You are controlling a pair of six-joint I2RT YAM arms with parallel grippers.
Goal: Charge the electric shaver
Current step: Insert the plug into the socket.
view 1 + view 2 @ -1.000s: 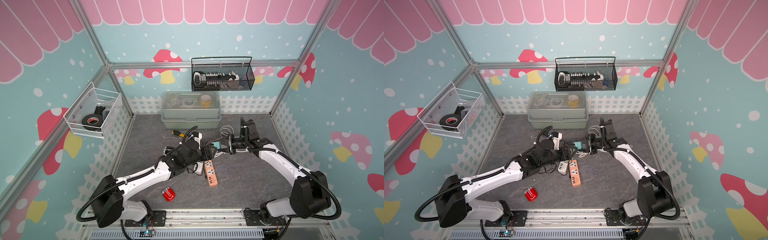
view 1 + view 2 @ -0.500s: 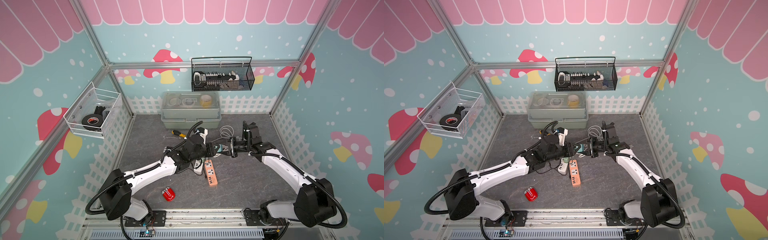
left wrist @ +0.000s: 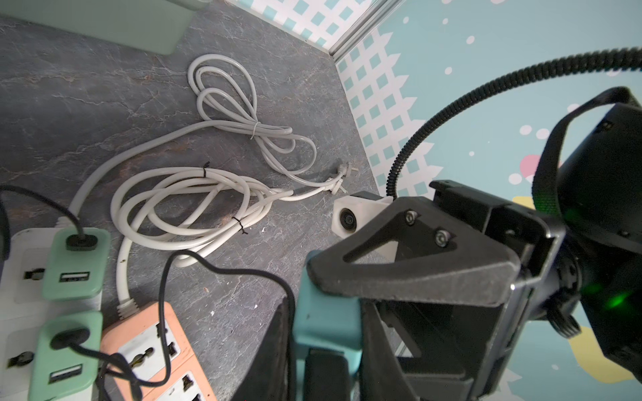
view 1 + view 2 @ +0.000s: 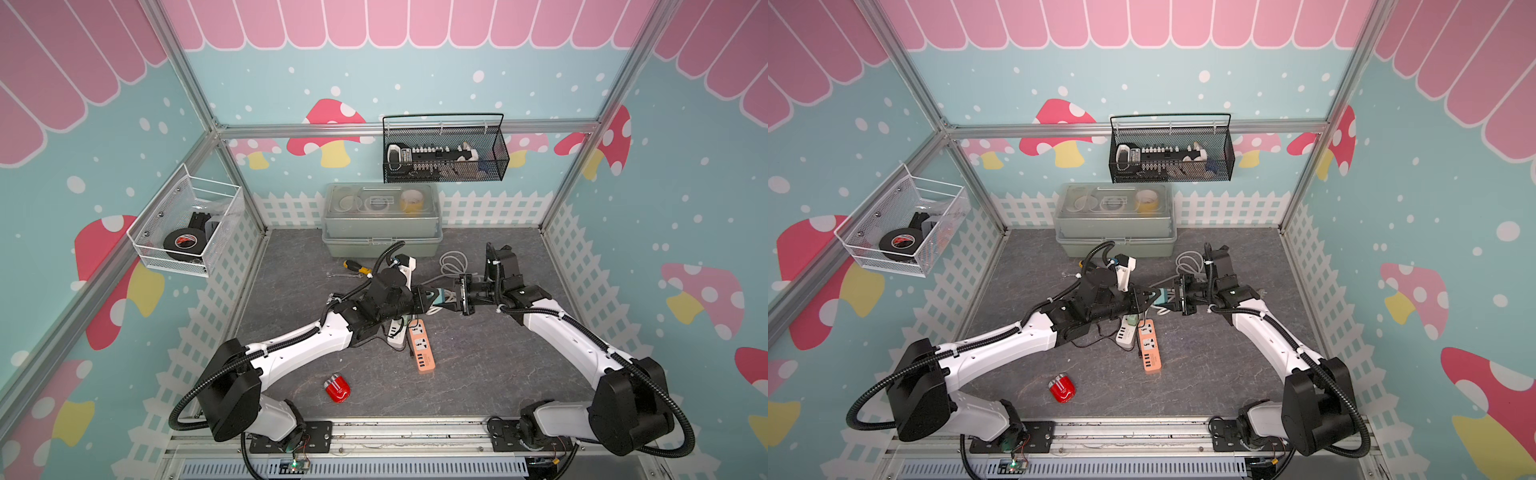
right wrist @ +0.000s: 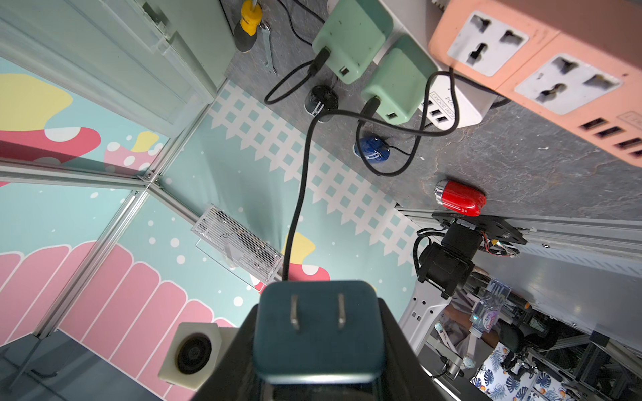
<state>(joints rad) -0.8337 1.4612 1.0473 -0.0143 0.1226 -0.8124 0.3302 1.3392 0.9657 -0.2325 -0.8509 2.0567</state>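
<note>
A teal charger adapter (image 4: 439, 296) hangs in mid-air above the table's middle, held from both sides. My left gripper (image 4: 432, 299) is shut on it; its fingers (image 3: 278, 354) press the adapter's (image 3: 326, 312) flanks. My right gripper (image 4: 451, 296) grips the opposite end, and in the right wrist view the adapter (image 5: 318, 330) turns its two prongs toward the camera, a black cable leading away from it. The red electric shaver (image 4: 337, 388) lies alone near the front edge, far from both grippers. An orange power strip (image 4: 421, 347) lies just below the adapter.
A white power strip (image 4: 397, 332) with two green adapters (image 5: 351, 45) sits beside the orange one. Small blue (image 5: 373, 152) and black (image 5: 321, 100) devices lie nearby on cables. White cord coils (image 4: 453, 264), a screwdriver (image 4: 357, 268) and a grey-green toolbox (image 4: 382, 220) stand behind.
My left gripper came in from the left to the adapter held by the right gripper and closed its fingers round it. The right arm shifted slightly.
</note>
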